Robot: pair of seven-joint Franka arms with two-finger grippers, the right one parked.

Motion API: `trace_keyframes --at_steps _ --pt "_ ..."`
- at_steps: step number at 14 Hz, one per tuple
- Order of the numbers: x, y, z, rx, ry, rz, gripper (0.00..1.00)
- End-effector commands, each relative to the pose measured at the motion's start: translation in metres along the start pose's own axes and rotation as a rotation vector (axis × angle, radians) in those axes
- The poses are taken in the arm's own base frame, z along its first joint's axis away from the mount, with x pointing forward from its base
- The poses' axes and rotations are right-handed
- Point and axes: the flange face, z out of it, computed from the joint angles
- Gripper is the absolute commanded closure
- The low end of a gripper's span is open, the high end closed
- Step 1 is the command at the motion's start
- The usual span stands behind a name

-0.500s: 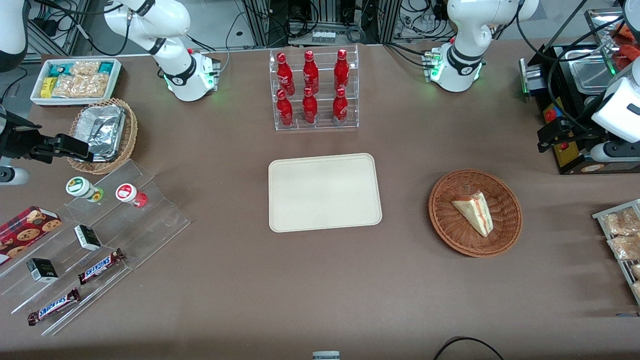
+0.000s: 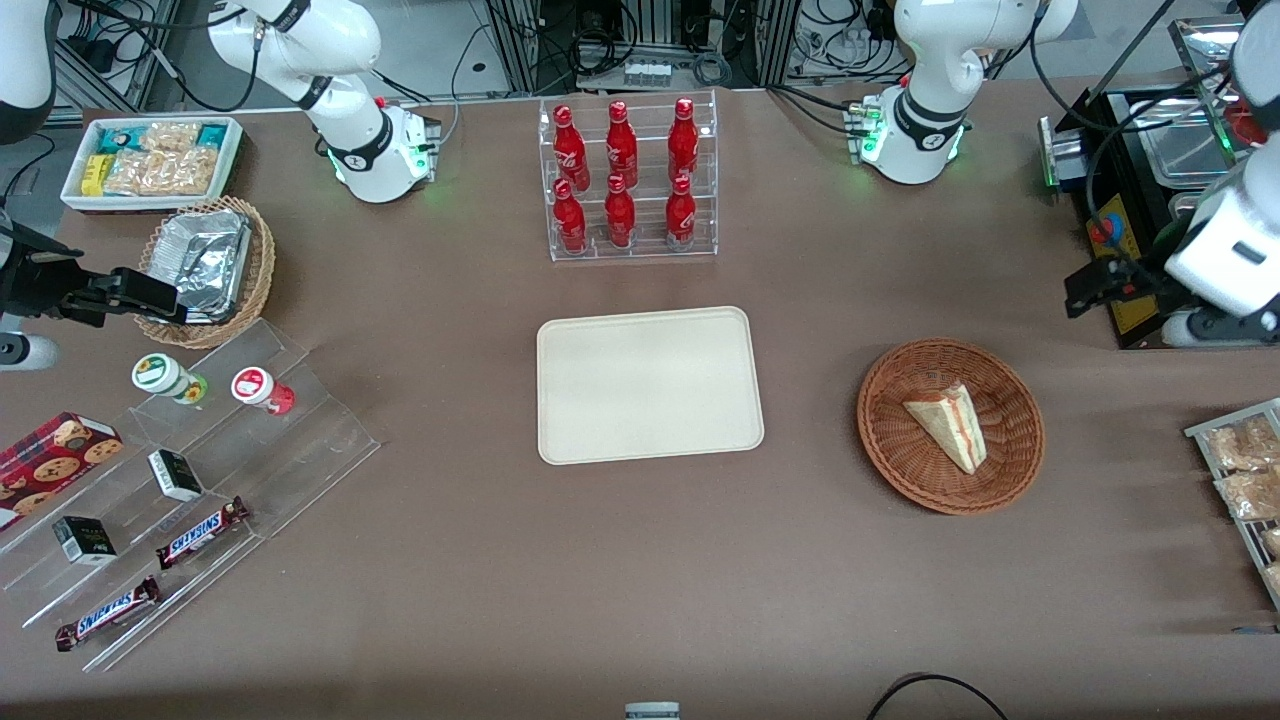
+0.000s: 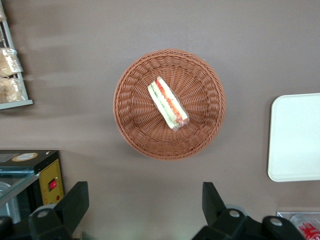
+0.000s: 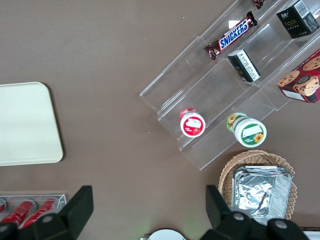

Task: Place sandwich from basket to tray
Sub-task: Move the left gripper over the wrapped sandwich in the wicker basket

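The sandwich (image 2: 948,424) (image 3: 168,103), a pale wedge with red and green filling stripes, lies in the round reddish-brown wicker basket (image 2: 880,400) (image 3: 135,120). The cream tray (image 2: 650,385) (image 3: 295,137) sits bare in the table's middle, toward the parked arm from the basket. My gripper (image 2: 1088,288) (image 3: 144,192) hangs high over the table, farther from the front camera than the basket and toward the working arm's end. Its fingers stand wide open with nothing between them.
A clear rack of red bottles (image 2: 632,180) stands farther from the front camera than the tray. A black machine (image 2: 1130,200) sits beside my gripper. Bagged snacks on a rack (image 2: 1240,470) lie at the working arm's end. Acrylic steps with snacks (image 2: 200,480) fill the parked arm's end.
My arm has shifted slightly nearer the front camera, bringing the gripper a little closer to the basket. Sandwich, basket and tray have not moved.
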Motion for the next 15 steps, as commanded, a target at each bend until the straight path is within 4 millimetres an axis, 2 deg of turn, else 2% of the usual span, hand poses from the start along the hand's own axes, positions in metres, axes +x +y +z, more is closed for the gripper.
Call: trace_keyframes --at_steps 1,5,9,15 --pt "0.018 0.004 0.039 0.003 0.005 -0.042 0.0" --pt "0.019 0.007 0.096 0.004 0.027 -0.193 0.0" --pt "0.012 0.015 0.169 -0.017 0.079 -0.384 0.0" --pt "-0.008 0.018 0.238 -0.044 0.125 -0.494 0.0"
